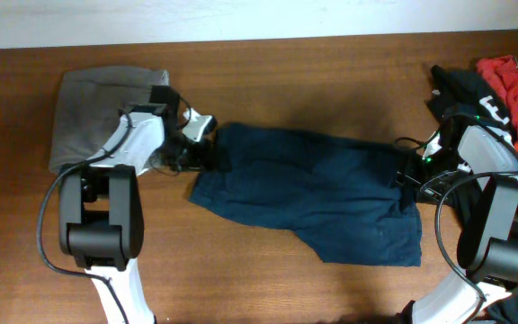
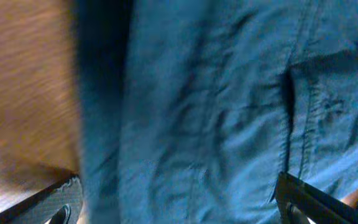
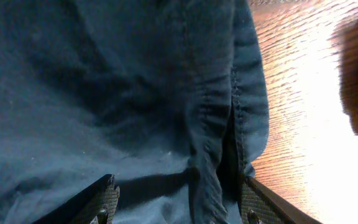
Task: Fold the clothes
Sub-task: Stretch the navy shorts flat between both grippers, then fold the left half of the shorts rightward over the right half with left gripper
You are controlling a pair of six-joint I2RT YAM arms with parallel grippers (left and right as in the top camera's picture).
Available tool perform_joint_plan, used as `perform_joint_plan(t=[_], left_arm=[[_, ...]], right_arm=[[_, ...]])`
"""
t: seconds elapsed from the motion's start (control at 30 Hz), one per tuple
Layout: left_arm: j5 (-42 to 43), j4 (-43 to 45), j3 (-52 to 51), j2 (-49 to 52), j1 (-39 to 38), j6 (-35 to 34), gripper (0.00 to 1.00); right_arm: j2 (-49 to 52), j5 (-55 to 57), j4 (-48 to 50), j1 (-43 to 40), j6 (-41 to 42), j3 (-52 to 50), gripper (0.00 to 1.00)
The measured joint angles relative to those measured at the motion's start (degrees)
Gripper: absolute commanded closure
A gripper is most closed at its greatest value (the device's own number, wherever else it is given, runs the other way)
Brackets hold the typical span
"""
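The dark blue garment [image 1: 313, 193] lies spread flat mid-table [image 1: 286, 72]. The left gripper [image 1: 196, 146] sits at its left edge and the right gripper [image 1: 412, 171] at its right edge. Both wrist cams show the fingers spread wide over the cloth, not pinching it.

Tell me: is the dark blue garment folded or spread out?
Mostly spread: the blue garment lies wide and wrinkled across the table, the left hand at one end, the right hand at the other.
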Motion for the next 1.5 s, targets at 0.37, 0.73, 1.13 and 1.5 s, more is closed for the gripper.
perform_joint_plan(t=[0.37,0.73,1.13,1.5], left_arm=[[2.9,1.9,1.4,4.6,-4.5,0.7,0.99],[-14.0,-25.1,10.2,2.8,3.0,-2.2,0.99],[-30.7,-31.6,21.2,-15.2,-9.0,-13.2,0.99],[-27.1,-10.4,16.5,-3.9,-36.9,-36.0,0.54]], right_arm=[[0.0,-0.4,-0.1,0.0,-0.3,0.0,0.34],[0.0,-2.4,-4.8,-1.9,-0.4,0.0,0.38],[0.0,-3.3,-5.1,-2.0,-0.6,0.0,0.38],[0.0,-3.4,-5.1,-2.0,-0.6,0.0,0.37]])
